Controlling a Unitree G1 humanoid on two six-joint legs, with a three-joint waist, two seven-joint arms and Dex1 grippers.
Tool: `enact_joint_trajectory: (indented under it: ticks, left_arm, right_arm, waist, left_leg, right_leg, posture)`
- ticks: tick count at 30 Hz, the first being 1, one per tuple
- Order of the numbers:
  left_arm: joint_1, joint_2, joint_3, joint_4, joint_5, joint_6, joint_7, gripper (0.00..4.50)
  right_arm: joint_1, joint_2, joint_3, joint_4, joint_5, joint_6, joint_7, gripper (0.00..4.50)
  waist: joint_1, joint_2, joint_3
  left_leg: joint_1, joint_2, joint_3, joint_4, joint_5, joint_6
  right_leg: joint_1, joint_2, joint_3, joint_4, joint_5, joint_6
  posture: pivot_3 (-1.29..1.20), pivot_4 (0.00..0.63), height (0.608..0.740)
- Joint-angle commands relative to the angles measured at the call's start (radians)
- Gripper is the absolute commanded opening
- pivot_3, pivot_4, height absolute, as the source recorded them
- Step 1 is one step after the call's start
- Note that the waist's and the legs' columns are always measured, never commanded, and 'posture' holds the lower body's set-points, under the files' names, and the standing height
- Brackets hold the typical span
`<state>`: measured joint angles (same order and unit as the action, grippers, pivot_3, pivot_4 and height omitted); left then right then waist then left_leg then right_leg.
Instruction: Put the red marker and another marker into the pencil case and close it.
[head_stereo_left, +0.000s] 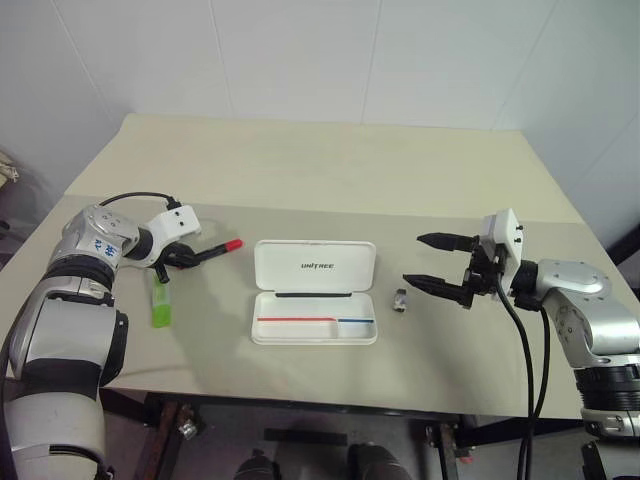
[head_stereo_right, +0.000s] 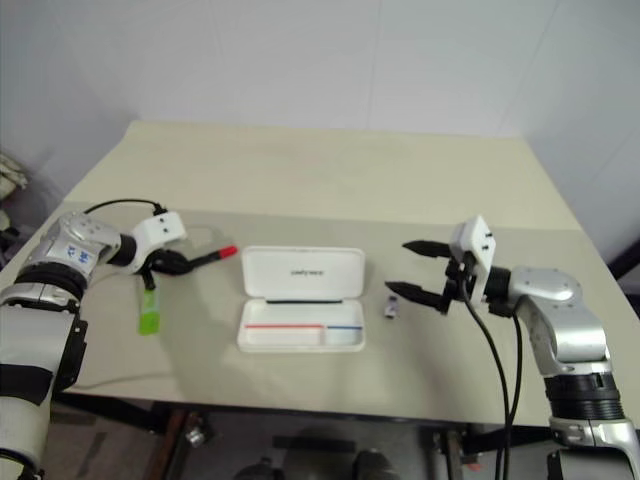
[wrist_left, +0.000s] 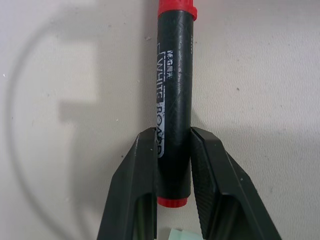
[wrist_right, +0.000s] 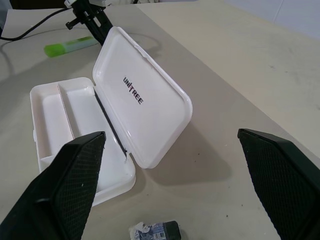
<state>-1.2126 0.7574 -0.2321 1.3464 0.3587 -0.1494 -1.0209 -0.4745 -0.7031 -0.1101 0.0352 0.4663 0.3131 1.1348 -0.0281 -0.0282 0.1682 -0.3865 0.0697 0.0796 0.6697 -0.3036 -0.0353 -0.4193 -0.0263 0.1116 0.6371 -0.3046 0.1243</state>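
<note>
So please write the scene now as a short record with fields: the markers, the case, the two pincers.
red marker: on the table, left of the case, between the left pincer's fingers
green marker: lying near the left arm, untouched
pencil case: open, lid back, tray holds no marker
left pincer: shut on the red marker
right pincer: open, right of the case, holding nothing
small eraser: between case and right pincer

white pencil case (head_stereo_left: 314, 268) — lime-green marker (head_stereo_left: 161, 305)

The far half of the table (head_stereo_left: 330, 160) is bare; the open case (head_stereo_left: 314, 291) and small eraser (head_stereo_left: 399, 301) sit mid-frame.
</note>
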Motion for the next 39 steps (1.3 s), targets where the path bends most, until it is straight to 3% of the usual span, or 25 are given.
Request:
enact_joint_trajectory:
  ticks: [1, 11, 17, 21, 24, 31, 39]
  left_arm:
    - [-0.064, 0.046, 0.029, -0.045, -0.020, -0.057, -0.024, 0.56]
    - [-0.094, 0.041, 0.185, -0.272, -0.226, -0.065, -0.172, 0.56]
    - [0.116, -0.036, 0.231, -0.829, -0.441, 0.277, -0.264, 0.56]
    - [0.276, -0.082, 0.203, -1.181, -0.525, 0.511, -0.228, 0.56]
    - [0.323, -0.120, 0.182, -1.334, -0.557, 0.651, -0.171, 0.56]
    - [0.368, -0.157, 0.108, -1.528, -0.606, 0.916, -0.075, 0.56]
    - [0.408, -0.102, -0.045, -1.529, -0.534, 0.896, -0.053, 0.56]
  right_arm:
    - [-0.012, -0.021, -0.033, -0.024, 0.017, 0.000, -0.003, 4.50]
    - [-0.035, -0.037, -0.029, 0.000, 0.010, 0.011, 0.010, 4.50]
    - [-0.035, -0.048, -0.054, -0.009, 0.026, 0.022, 0.009, 4.50]
    - [-0.014, -0.078, -0.080, -0.023, 0.049, 0.040, 0.026, 4.50]
    - [0.010, -0.104, -0.092, -0.034, 0.056, 0.044, 0.038, 4.50]
    - [0.064, -0.123, -0.127, -0.069, 0.061, 0.049, 0.011, 4.50]
    - [0.091, -0.117, -0.136, -0.094, 0.060, 0.052, -0.017, 4.50]
  waist:
    - [0.000, -0.001, 0.000]
    - [0.000, -0.001, 0.001]
    - [-0.002, 0.000, 0.001]
    - [-0.003, -0.001, 0.001]
    - [-0.001, -0.001, 0.001]
    - [-0.002, -0.001, 0.001]
    - [-0.002, -0.001, 0.001]
  left_leg:
    - [-0.001, 0.000, 0.000, 0.000, 0.000, 0.000]
    - [-0.003, 0.000, 0.002, -0.001, -0.001, 0.000]
    - [-0.002, 0.000, 0.004, -0.001, 0.000, 0.000]
    - [-0.002, 0.001, 0.004, -0.001, 0.001, -0.003]
    - [-0.002, 0.001, 0.004, 0.001, 0.001, -0.003]
    - [-0.001, 0.000, 0.003, 0.007, -0.001, 0.001]
    - [-0.001, 0.000, 0.003, 0.010, -0.001, 0.002]
  right_leg:
    - [0.000, 0.000, 0.000, -0.001, 0.000, 0.000]
    - [-0.003, -0.001, 0.000, -0.001, 0.000, 0.000]
    - [-0.004, -0.001, 0.000, 0.001, 0.000, 0.000]
    - [-0.004, -0.001, 0.001, 0.002, 0.000, 0.000]
    - [-0.005, -0.001, 0.001, 0.003, 0.000, 0.001]
    - [-0.004, -0.001, 0.003, 0.002, 0.001, 0.002]
    - [-0.002, -0.001, 0.004, 0.001, 0.002, 0.004]
  posture:
    - [0.00, 0.150, 0.740]
    - [0.00, 0.150, 0.740]
    - [0.00, 0.150, 0.740]
    - [0.00, 0.150, 0.740]
    - [0.00, 0.150, 0.740]
    - [0.00, 0.150, 0.740]
    - [0.00, 0.150, 0.740]
